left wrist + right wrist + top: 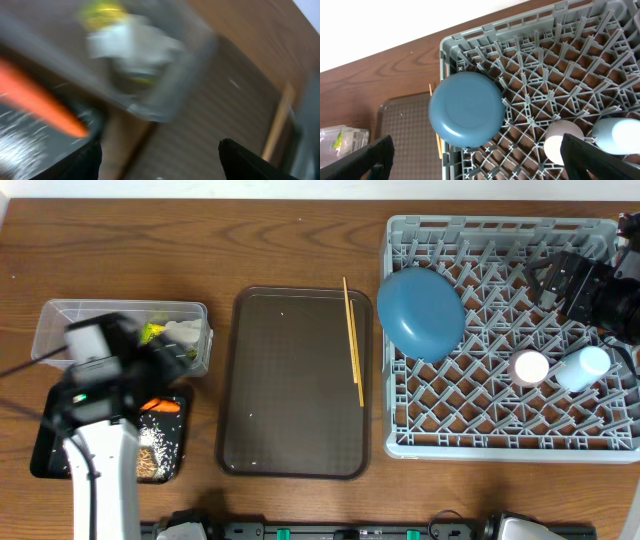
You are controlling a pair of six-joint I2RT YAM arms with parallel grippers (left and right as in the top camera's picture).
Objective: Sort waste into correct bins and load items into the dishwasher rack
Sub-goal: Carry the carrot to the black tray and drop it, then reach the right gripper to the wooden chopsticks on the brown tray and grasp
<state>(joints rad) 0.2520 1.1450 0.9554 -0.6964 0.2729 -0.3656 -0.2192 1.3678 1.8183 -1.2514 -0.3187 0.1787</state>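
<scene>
The grey dishwasher rack (500, 442) at the right holds the blue plate (420, 312), the pink cup (530, 367) and the light-blue cup (583, 367). The chopsticks (353, 350) lie on the dark-brown serving tray (290, 430). The clear tub (70, 315) holds the yellow-green wrapper (152, 332) and white paper (188, 332). The black tray (45, 460) holds the carrot (160, 406) and rice (150, 442). My left gripper (160, 162) is open and empty, above the gap between tub and black tray, in a blurred view. My right gripper (475, 160) is open and empty over the rack's far right (555, 275). The pale bowl is out of view.
The serving tray lies between the bins and the rack. The right wrist view shows the plate (465, 110), both cups (562, 142) and the rack's left wall (451, 60). The left wrist view shows the carrot (40, 105) and paper (130, 45).
</scene>
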